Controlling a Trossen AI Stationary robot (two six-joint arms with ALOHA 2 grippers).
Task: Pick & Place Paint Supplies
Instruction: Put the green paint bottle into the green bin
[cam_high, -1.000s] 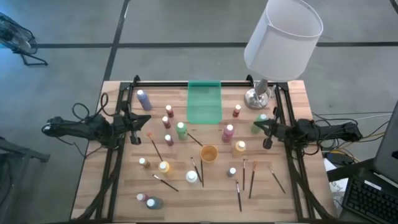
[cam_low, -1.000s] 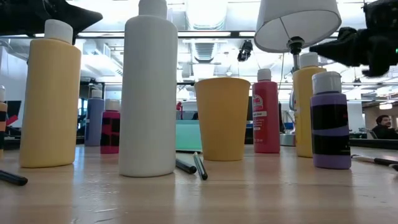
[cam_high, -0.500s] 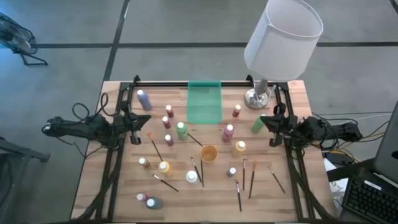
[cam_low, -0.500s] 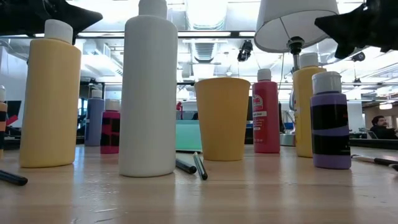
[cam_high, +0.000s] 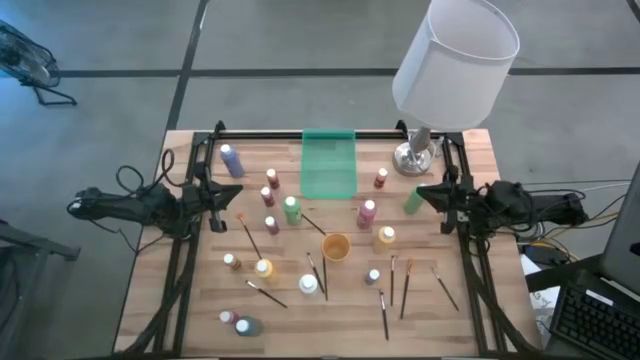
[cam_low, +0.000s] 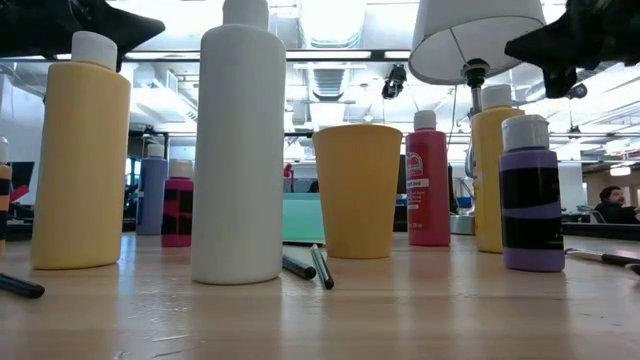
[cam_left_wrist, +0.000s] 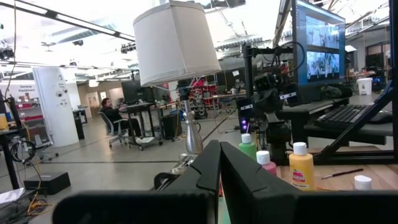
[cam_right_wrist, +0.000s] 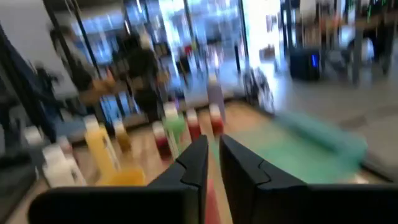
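Overhead view from my remote station. Right gripper (cam_high: 421, 195) hangs at the table's right edge, fingers nearly together with a narrow gap, holding nothing, just beside a green bottle (cam_high: 412, 200). Left gripper (cam_high: 221, 205) waits at the left edge, fingers closed. Paint bottles and brushes (scattered) surround the orange cup (cam_high: 335, 246); the green tray (cam_high: 328, 165) sits behind.

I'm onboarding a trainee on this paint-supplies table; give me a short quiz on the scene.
1. True or false: the orange-yellow plastic cup stands inside the translucent green rectangular tray.
2. Of these, which stands closest to the right gripper? A, the white-shaded metal lamp; B, the cup; C, the tray.
3. Fill in: the left gripper has its jaws ___.
Key: 1 false; 2 A; 3 shut.
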